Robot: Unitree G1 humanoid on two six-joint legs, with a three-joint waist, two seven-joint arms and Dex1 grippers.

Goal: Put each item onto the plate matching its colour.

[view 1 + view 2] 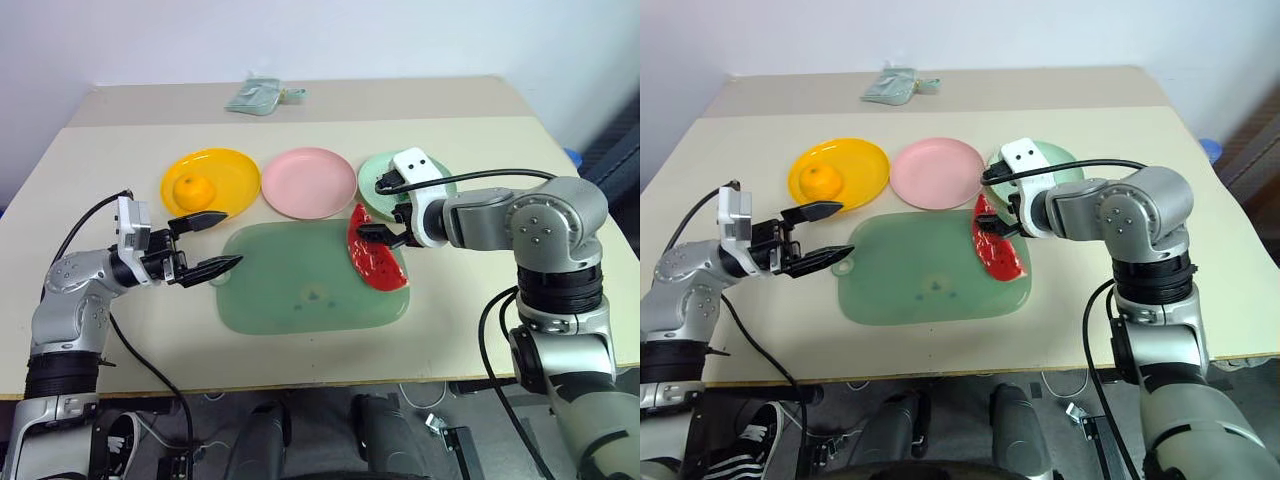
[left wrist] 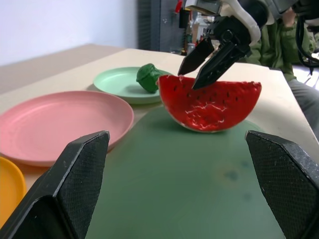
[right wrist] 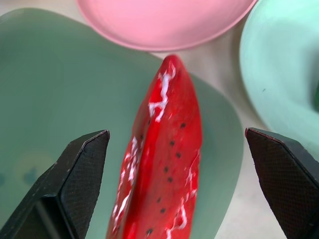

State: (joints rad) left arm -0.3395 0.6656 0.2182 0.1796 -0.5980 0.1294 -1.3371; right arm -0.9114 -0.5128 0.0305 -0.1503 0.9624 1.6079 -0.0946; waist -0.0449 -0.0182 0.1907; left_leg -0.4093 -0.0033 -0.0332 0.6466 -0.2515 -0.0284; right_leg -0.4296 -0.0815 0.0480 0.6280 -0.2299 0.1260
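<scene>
Step in hand: the red watermelon wedge (image 1: 377,255), last item off its plate. It sits on the right end of the translucent green mat (image 1: 300,285), which lies near the front edge of the tabletop (image 1: 90,180), about midway along it. Right gripper (image 1: 383,234) hangs just over the wedge's far tip, jaws spread wide, one on each side of the wedge in the right wrist view, not pinching it. Left gripper (image 1: 205,243) hovers off the mat's left end, jaws spread, empty.

Next move, as a judgement: right arm drops lower so the jaws straddle the wedge across its thin width, closes, lifts, carries it back and left to the pink plate (image 1: 308,182). Wedge stands on its curved rind, so it may tip or slide if nudged.

Counts: three plates in a row behind the mat, three toy foods. Orange fruit (image 1: 191,190) already on the yellow plate (image 1: 225,170), far left. Dark-green bumpy ball (image 2: 148,77) already on the mint plate (image 2: 117,82), far right. Pink plate in the middle, bare. Two of three done.

Far back edge: a crumpled greenish pouch (image 1: 258,95).
</scene>
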